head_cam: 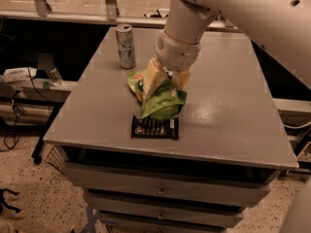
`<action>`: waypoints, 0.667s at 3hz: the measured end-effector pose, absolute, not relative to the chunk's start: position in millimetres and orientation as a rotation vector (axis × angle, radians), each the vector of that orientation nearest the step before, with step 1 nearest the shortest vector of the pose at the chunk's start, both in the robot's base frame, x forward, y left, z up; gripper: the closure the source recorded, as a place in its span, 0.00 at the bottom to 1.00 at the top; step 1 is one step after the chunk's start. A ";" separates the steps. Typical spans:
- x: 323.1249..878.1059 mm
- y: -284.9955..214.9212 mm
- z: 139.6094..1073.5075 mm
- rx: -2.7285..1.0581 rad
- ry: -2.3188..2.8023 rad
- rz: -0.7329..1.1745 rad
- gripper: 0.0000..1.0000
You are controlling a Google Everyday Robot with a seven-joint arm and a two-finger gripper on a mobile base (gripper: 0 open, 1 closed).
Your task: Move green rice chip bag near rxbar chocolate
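The green rice chip bag (pixel 163 103) lies crumpled on the grey table (pixel 228 106), near the front middle. Its lower edge touches the rxbar chocolate (pixel 154 127), a flat dark bar lying just in front of it near the table's front edge. My gripper (pixel 167 79) comes down from the upper right and sits over the top of the bag. Its tan fingers (pixel 152 79) stand apart on either side of the bag's upper part, open. The far part of the bag is hidden behind the gripper.
A tall silver drink can (pixel 126 46) stands at the back left of the table, just behind the bag. Drawers sit under the table's front edge. A shelf with cables and small items stands to the left (pixel 19 76).
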State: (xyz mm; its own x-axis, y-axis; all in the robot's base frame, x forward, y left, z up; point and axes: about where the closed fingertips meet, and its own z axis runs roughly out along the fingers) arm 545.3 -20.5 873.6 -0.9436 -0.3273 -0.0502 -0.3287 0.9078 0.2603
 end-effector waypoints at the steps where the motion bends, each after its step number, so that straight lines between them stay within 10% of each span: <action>1: 546.3 -34.7 891.5 -0.477 3.004 0.444 0.00; 2: 549.0 -65.8 924.6 -0.396 2.899 0.462 0.00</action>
